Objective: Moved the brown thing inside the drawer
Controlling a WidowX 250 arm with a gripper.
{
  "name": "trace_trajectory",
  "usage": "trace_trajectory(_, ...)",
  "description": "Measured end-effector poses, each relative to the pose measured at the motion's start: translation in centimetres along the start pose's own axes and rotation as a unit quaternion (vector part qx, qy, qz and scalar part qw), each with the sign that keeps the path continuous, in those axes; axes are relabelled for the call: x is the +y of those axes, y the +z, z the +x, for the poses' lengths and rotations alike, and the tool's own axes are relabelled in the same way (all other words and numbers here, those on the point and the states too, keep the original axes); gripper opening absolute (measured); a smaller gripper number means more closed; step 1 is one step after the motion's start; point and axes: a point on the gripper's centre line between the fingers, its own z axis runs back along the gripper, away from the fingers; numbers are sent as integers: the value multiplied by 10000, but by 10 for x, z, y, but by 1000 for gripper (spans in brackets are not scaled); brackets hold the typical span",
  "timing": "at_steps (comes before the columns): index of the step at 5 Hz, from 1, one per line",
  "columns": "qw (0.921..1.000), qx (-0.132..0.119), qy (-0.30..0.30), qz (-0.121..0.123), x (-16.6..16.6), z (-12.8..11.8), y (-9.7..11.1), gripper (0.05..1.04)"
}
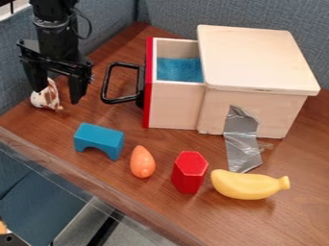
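At the upper left of the bench [283, 221], the black gripper [57, 96] hangs low over the brown-and-white toy [46, 99], its jaws set wide with one of them overlapping the toy in view; whether they touch it I cannot tell. The drawer [177, 105] is open, so the way in looks ready, but the toy lies outside it, beyond the handle [120, 100] – the carrying part seems all to do. What is left, as I judge it, is to close on the toy, lift it clear of the handle and set it down inside. The toy is small and rounded, glossy white with brown patches. The drawer has pale, smooth wooden sides, a red front and a soft-looking blue lining [180, 69], and it slides from a plain wooden box [250, 57] with crinkled silver tape [242, 144] down its side. Nearer the bench's front edge are a blue arched block [98, 138], a smooth orange egg shape [142, 162], a red six-sided block [189, 170] and a curved yellow banana [247, 185] – all on brown wood grain.
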Motion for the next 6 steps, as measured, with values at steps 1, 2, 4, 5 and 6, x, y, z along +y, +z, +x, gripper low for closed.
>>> trace_trajectory(1, 9999, 127, 7, -27, -1, -3, -8, 999)
trace_trajectory(2, 10000, 25, -10, 49, -3, 1, -9, 999)
trace_trajectory(4, 9995, -144, 233, 141, 1, 10, -8, 999)
trace_trajectory(5, 9991, -81, 375, 187, 4, 15, -10, 999)
trace_trajectory(6, 9987, 0, 434, 261, 7, 16, -13, 999)
